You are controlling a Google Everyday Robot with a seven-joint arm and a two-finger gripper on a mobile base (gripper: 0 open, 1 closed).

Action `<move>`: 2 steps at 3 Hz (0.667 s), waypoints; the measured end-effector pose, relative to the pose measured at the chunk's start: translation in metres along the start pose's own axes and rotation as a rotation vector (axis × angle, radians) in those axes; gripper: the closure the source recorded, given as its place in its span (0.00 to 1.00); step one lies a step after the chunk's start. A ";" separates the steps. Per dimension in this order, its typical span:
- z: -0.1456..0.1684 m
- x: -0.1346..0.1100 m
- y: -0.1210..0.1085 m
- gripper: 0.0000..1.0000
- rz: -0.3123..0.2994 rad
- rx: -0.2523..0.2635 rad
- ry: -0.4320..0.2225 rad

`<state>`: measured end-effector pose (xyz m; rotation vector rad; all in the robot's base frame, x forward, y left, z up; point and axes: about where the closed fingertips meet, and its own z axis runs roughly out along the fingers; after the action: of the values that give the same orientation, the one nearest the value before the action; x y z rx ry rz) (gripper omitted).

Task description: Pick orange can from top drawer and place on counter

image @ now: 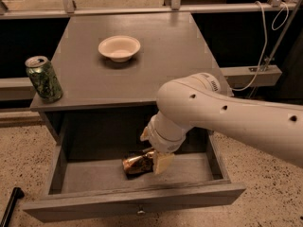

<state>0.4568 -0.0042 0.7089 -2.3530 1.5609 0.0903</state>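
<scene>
The orange can lies on its side on the floor of the open top drawer, near its middle. My gripper hangs from the big white arm and reaches down into the drawer at the can's right end. Its pale fingers are spread apart, one by the can's right end and the other higher and further back. The can still rests on the drawer floor. The counter is the grey top above the drawer.
A green can stands at the counter's front left corner. A white bowl sits toward the back middle. A white cable hangs at the right. A black rod lies on the speckled floor at the lower left.
</scene>
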 end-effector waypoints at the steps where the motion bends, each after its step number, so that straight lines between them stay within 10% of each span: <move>1: 0.045 0.009 -0.014 0.27 0.026 0.020 0.034; 2: 0.072 0.011 -0.019 0.28 0.037 0.021 0.046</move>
<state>0.4873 0.0136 0.6428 -2.3261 1.6199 0.0279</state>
